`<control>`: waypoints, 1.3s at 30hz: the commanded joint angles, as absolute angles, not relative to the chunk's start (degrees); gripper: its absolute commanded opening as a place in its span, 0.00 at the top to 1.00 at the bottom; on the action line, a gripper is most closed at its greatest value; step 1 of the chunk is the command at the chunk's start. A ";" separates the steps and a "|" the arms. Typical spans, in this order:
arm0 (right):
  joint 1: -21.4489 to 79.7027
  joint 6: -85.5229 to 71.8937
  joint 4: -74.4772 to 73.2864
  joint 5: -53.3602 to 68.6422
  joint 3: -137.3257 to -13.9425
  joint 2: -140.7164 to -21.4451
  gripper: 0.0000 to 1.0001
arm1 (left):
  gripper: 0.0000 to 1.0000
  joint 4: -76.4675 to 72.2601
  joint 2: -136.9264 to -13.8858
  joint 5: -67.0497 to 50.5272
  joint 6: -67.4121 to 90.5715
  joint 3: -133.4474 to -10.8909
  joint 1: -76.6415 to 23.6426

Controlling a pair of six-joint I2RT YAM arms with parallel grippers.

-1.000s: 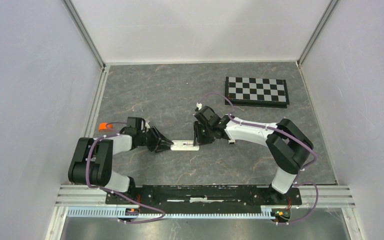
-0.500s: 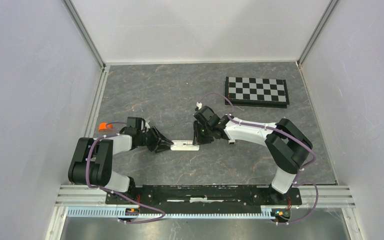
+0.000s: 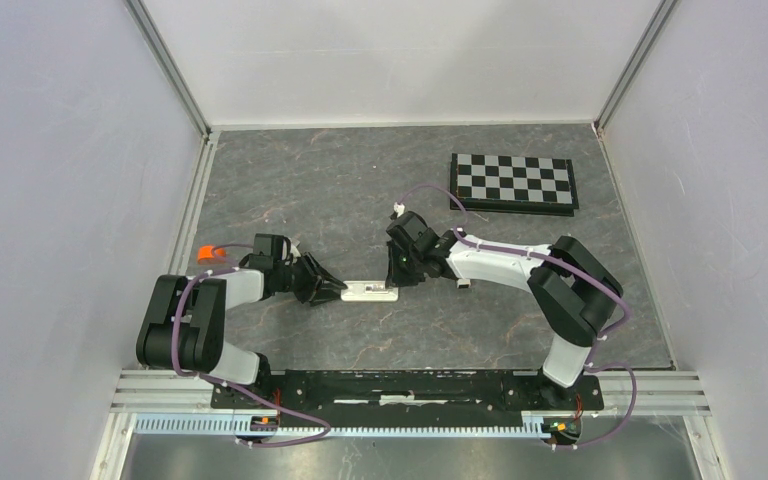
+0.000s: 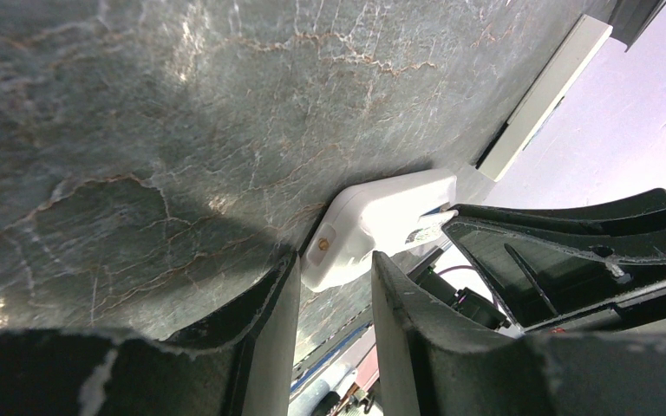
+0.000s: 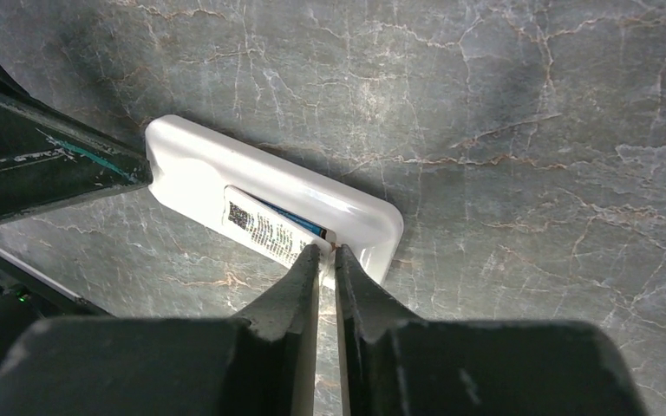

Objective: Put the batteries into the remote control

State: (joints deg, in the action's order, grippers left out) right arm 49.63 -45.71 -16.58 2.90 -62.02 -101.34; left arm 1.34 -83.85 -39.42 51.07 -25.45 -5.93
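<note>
The white remote control [image 3: 370, 291] lies back-up on the table between my two grippers. In the right wrist view its recess holds a battery [image 5: 269, 227], showing a white printed label and a blue stripe. My right gripper [image 5: 328, 251] is shut, with only a hairline gap, and its tips rest on the battery's near end at the recess edge. My left gripper [image 4: 334, 260] is open a little, and the remote's left end [image 4: 381, 221] sits just at its fingertips. In the top view the left gripper [image 3: 332, 288] touches the remote's left end and the right gripper [image 3: 396, 281] its right end.
A black-and-white checkerboard [image 3: 513, 183] lies at the far right of the table. Grey walls close in the left and right sides. A long white strip [image 4: 546, 95] shows beyond the remote in the left wrist view.
My right gripper has edged very slightly to the left over the remote's right end. The left arm and the remote have stayed put.
</note>
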 commanded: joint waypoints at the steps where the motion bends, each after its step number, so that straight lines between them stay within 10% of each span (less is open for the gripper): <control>1: 50.21 -49.57 -15.04 5.25 -63.34 -102.13 0.89 | 0.57 0.20 -84.29 -41.36 48.95 -25.53 -6.16; 39: 49.69 -62.90 -8.70 11.48 -57.28 -98.53 1.00 | 0.58 -0.35 -85.21 -40.86 48.74 -25.11 -6.15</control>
